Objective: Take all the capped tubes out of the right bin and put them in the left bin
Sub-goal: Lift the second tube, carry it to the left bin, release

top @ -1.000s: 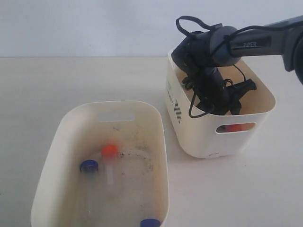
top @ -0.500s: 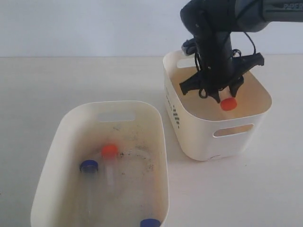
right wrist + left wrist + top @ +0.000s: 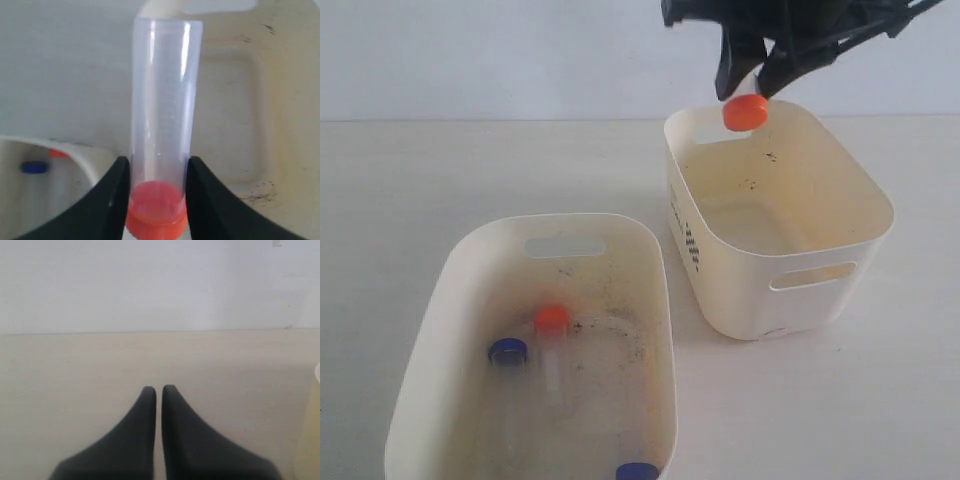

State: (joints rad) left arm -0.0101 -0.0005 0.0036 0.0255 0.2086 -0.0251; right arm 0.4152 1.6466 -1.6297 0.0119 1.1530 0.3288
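**Desk:** Item one, right gripper?

**Me:** Right gripper (image 3: 750,82): fingers drawn in on one tube (image 3: 162,90), clamping the clear barrel right beside its orange cap (image 3: 745,111). The rest of the barrel runs out past the fingertips.

**Desk:** Location of that tube?

**Me:** Taking the exterior view as a clock face, it is in the air over the 11 o'clock corner of the right bin (image 3: 740,290), above the rim and touching nothing but the fingers. I see no tube on that bin's floor.

**Desk:** Left bin?

**Me:** Left bin (image 3: 460,262): at 8 o'clock from the right bin. It holds an orange-capped tube (image 3: 552,325), a blue-capped tube (image 3: 507,351) just at its 8 o'clock, and a second blue cap (image 3: 637,470) at the 6 o'clock edge of the view.

**Desk:** Left gripper?

**Me:** Left gripper (image 3: 159,390): a hairline slit between the fingers, nothing in them, over the table (image 3: 75,365).

**Desk:** Handling notes?

**Me:** I judge the tube to be:
- very light and stiff
- thin-walled, so a hard squeeze could crack it
- smooth and likely slippery

Held this near one end, it may swing or slide. I rate the barrel by the cap, or mid-barrel, as the soundest hold.
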